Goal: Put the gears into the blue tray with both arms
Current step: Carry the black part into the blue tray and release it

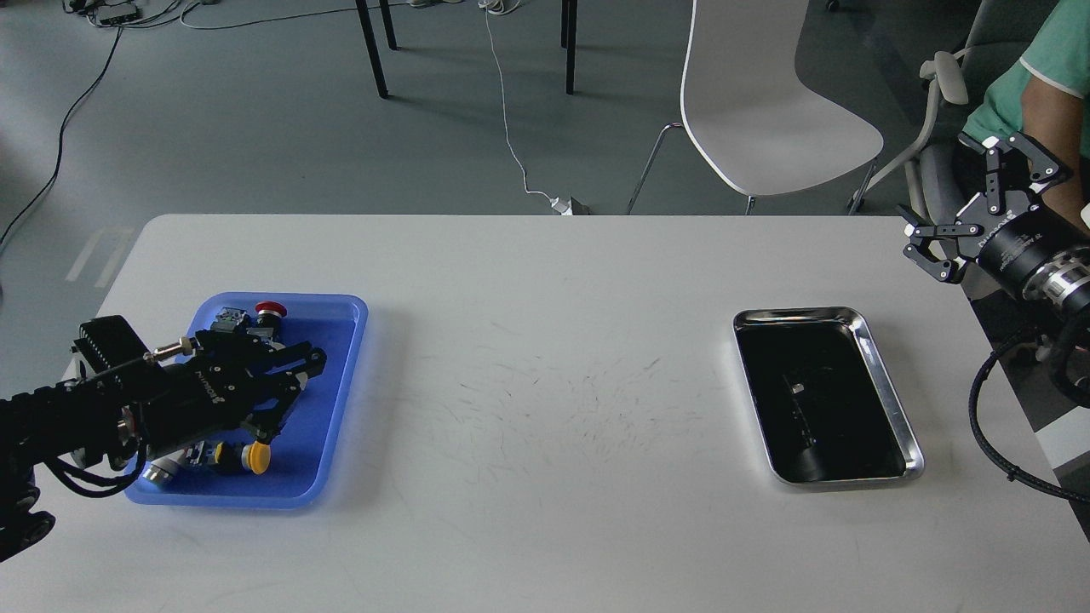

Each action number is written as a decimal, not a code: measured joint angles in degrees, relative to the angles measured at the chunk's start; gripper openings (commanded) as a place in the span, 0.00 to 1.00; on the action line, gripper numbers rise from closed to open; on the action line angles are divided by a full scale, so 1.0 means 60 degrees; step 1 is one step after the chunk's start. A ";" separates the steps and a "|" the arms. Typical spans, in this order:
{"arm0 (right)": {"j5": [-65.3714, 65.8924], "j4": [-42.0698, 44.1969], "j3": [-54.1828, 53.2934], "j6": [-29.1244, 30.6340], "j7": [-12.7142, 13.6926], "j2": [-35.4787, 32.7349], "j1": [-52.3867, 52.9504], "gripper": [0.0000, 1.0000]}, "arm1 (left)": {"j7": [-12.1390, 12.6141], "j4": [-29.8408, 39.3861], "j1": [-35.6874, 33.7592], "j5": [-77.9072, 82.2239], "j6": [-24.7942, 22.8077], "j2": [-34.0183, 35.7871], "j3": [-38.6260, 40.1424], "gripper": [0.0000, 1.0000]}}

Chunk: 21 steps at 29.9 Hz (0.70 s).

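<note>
The blue tray [347, 342] lies on the left of the white table and holds push-button switches, among them one with a red cap [271, 308] and one with a yellow cap [255, 457]. My left gripper [294, 396] hovers over the middle of this tray, nearly closed, with nothing visible between its fingers. No gears show; the gripper covers the middle of the tray. My right gripper [952, 197] hangs open and empty past the table's far right corner, well apart from both trays.
A shiny steel tray [886, 383] with a dark inside sits on the right of the table. A white chair [766, 102] stands behind the table. A person in a green shirt [1035, 81] sits at the far right, close to my right arm.
</note>
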<state>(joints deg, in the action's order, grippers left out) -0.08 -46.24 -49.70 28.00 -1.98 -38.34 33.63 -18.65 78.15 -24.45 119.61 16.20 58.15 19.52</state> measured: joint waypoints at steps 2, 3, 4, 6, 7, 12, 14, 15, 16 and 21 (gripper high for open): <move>0.0009 0.0000 0.0006 0.0000 0.0003 0.0002 0.0003 0.97 | -0.0079 -0.0295 0.0196 -0.0008 0.0155 -0.0071 -0.0012 0.05; 0.0016 0.0001 0.0007 0.0000 0.0005 0.0003 0.0004 0.97 | -0.0103 -0.0460 0.0278 -0.0008 0.0244 -0.0104 -0.0018 0.05; 0.0021 0.0006 0.0007 0.0000 0.0006 0.0003 0.0004 0.97 | -0.0125 -0.0632 0.0350 -0.0008 0.0338 -0.0151 -0.0021 0.06; 0.0026 0.0024 0.0013 0.0000 0.0007 0.0004 0.0000 0.97 | -0.0177 -0.0973 0.0462 -0.0008 0.0492 -0.0265 -0.0029 0.06; 0.0027 0.0036 0.0022 0.0000 0.0007 0.0004 -0.0008 0.97 | -0.0212 -0.1143 0.0492 -0.0008 0.0542 -0.0337 -0.0031 0.08; 0.0028 0.0059 0.0036 0.0000 0.0007 0.0016 -0.0036 0.97 | -0.0294 -0.1822 0.0542 -0.0003 0.0626 -0.0647 -0.0044 0.15; 0.0028 0.0059 0.0036 0.0000 0.0002 0.0017 -0.0037 0.97 | -0.0304 -0.2045 0.0544 0.0008 0.0650 -0.0765 -0.0045 0.24; 0.0028 0.0060 0.0036 0.0000 0.0001 0.0020 -0.0037 0.97 | -0.0309 -0.2142 0.0545 0.0017 0.0658 -0.0812 -0.0049 0.29; 0.0028 0.0059 0.0036 0.0000 0.0001 0.0028 -0.0037 0.97 | -0.0312 -0.2200 0.0545 0.0026 0.0662 -0.0836 -0.0058 0.34; 0.0028 0.0049 0.0065 0.0000 -0.0006 0.0045 -0.0062 0.97 | -0.0368 -0.2285 0.0545 0.0011 0.0732 -0.0897 -0.0330 0.58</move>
<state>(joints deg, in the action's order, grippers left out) 0.09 -45.94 -49.31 28.00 -2.01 -38.07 33.25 -20.86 64.44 -21.18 119.67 20.59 52.76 17.54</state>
